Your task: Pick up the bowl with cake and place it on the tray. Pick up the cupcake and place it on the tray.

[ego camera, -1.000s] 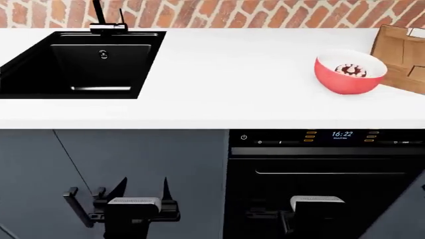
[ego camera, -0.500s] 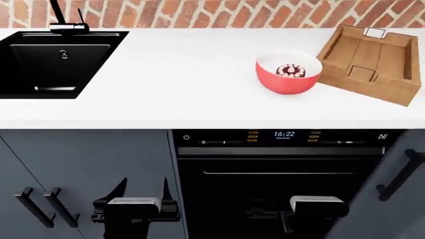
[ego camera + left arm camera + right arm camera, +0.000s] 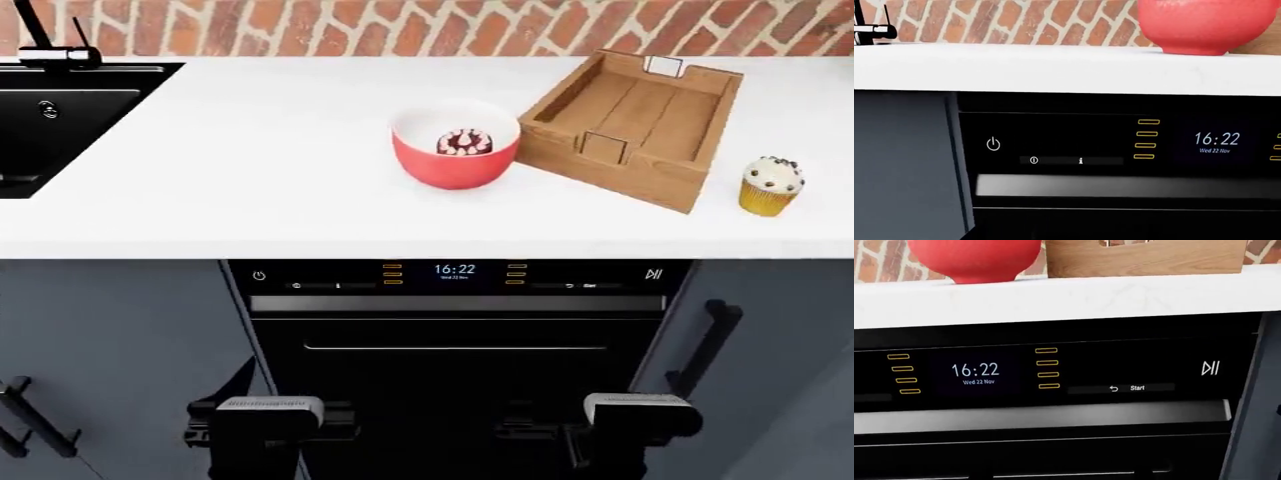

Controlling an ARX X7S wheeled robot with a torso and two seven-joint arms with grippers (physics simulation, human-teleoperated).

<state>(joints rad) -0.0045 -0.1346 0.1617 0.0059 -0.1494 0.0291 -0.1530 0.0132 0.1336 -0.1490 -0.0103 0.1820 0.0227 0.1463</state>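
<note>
We see our left gripper (image 3: 271, 425) and right gripper (image 3: 627, 425): black bodies, each capped by a grey ribbed plate.

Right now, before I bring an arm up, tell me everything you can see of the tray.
The tray is a rectangular brown box of wooden planks with raised sides and a thin wire handle at each short end. It sits flat on the white counter, turned at an angle, and is empty. The bowl is close at its left; contact is unclear. The cupcake stands apart at its right.
</note>
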